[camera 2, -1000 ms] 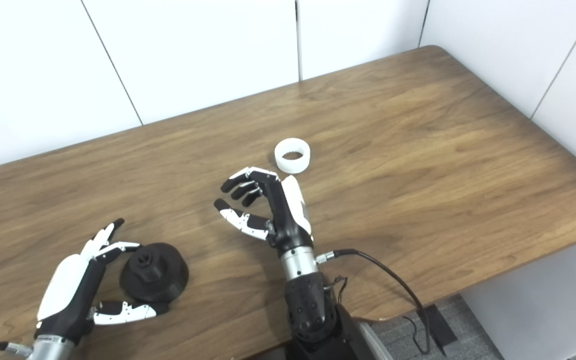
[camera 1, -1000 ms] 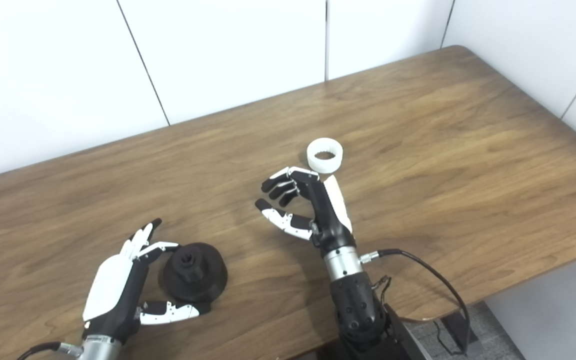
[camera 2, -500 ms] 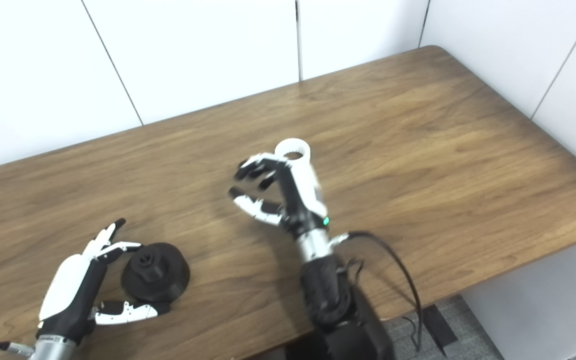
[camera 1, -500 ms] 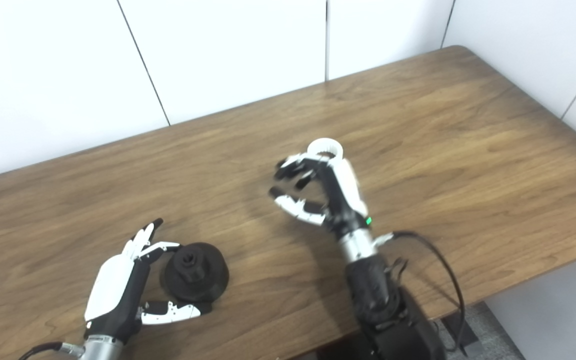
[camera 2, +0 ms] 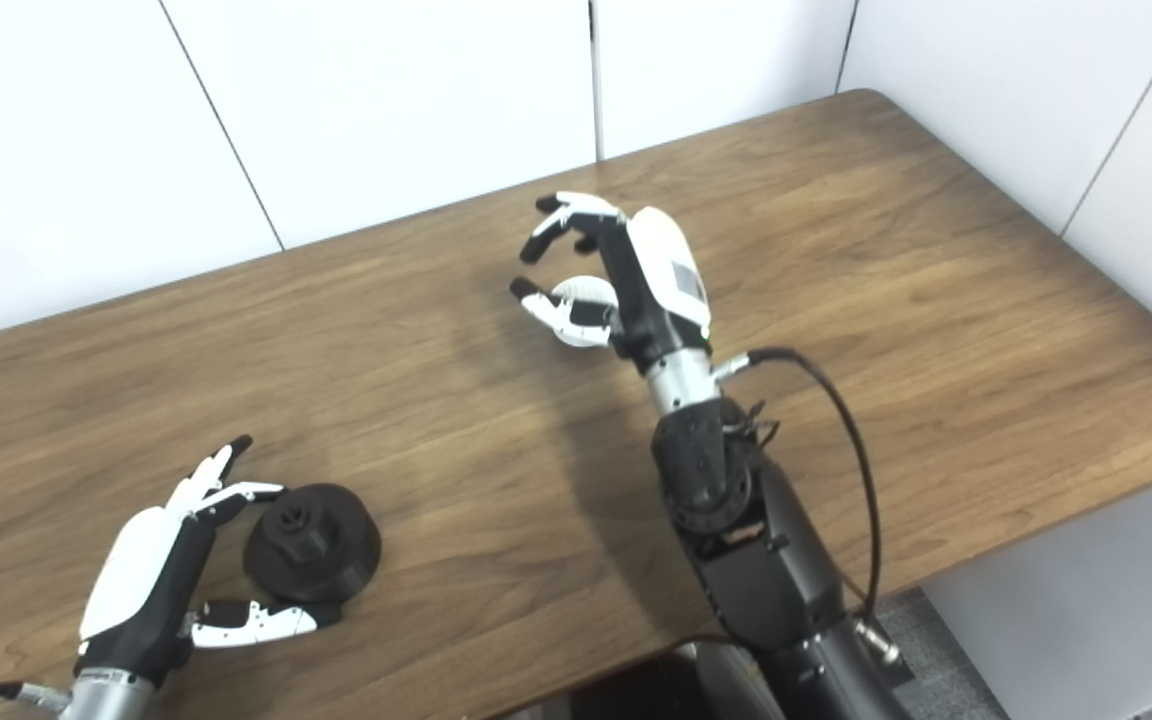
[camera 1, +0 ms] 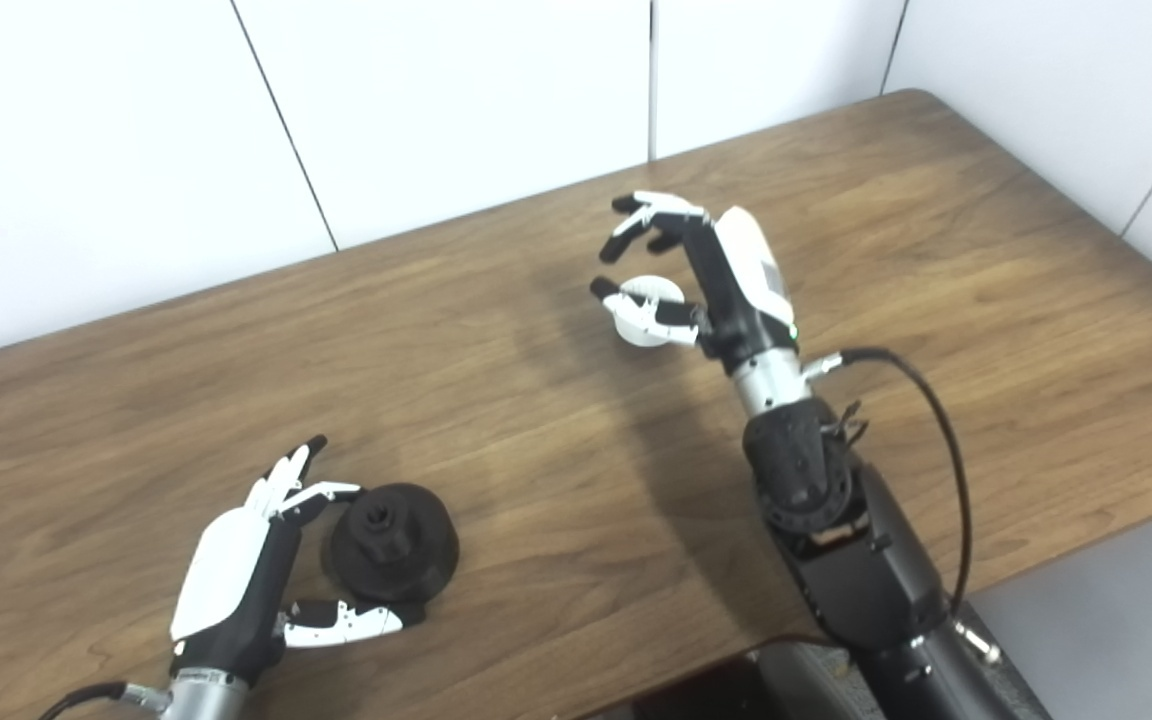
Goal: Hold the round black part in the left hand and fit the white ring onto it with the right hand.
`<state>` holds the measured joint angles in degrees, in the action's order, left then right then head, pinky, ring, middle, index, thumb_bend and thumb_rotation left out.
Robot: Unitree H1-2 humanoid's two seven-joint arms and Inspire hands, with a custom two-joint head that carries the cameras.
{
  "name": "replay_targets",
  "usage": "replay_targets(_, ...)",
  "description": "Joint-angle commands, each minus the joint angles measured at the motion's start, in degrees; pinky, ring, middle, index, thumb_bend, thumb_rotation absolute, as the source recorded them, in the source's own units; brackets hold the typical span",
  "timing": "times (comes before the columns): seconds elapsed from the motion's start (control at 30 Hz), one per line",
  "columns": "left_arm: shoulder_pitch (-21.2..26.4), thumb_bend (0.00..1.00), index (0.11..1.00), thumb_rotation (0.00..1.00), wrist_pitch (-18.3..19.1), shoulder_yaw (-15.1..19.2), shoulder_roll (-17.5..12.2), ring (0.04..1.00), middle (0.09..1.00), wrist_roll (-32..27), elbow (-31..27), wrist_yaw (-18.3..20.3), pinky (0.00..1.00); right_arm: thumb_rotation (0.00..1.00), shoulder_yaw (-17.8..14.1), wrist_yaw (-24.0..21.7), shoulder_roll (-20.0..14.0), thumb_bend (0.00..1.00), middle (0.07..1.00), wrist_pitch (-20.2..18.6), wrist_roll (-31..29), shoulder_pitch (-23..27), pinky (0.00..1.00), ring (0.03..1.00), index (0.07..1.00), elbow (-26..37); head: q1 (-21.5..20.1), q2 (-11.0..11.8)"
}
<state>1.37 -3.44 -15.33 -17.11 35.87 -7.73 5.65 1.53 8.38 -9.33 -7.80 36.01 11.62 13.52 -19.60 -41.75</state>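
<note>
Ring (camera 1: 644, 312) sits on the counter (camera 1: 936, 260), white, partly hidden by the thumb of the right hand (camera 1: 701, 270). That hand hovers over it, fingers (camera 1: 641, 212) curled but apart, holding nothing; contact with the ring cannot be confirmed. Left hand (camera 1: 236, 570) lies part shut around the round black part (camera 1: 391, 543), holding it between thumb and index finger. Ring looks light, rigid, smooth plastic, likely to skid: pinch across the outer wall. Black part looks heavier; cup it by the skirt.
</note>
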Motion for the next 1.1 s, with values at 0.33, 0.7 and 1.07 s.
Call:
replay_targets(0.33,1.07,0.93,0.608,0.35,-0.26,0.35,-0.52,1.0,1.0,1.23,0.33,-0.32,1.0,0.34,-0.95,-7.05,-8.05,0.62,0.899,-5.9,1.81,8.59,0.7,0.876,0.703,-3.8,0.57,-0.15)
replay_targets(0.7,1.14,0.93,0.605,0.36,0.12,0.35,-0.35,1.0,1.0,1.28,-0.06,0.0,0.99,0.62,3.06,-18.18,-14.34,0.99,1.0,-13.6,3.29,10.0,0.83,0.994,0.934,-6.74,1.42,-0.34)
replay_targets(1.07,1.54,0.92,0.61,0.39,0.27,0.49,-0.62,1.0,1.0,1.43,-0.11,0.33,0.98,0.62,3.96,-20.05,-14.8,1.0,1.0,-15.02,2.61,9.21,0.89,1.0,0.982,-7.49,1.72,-0.49)
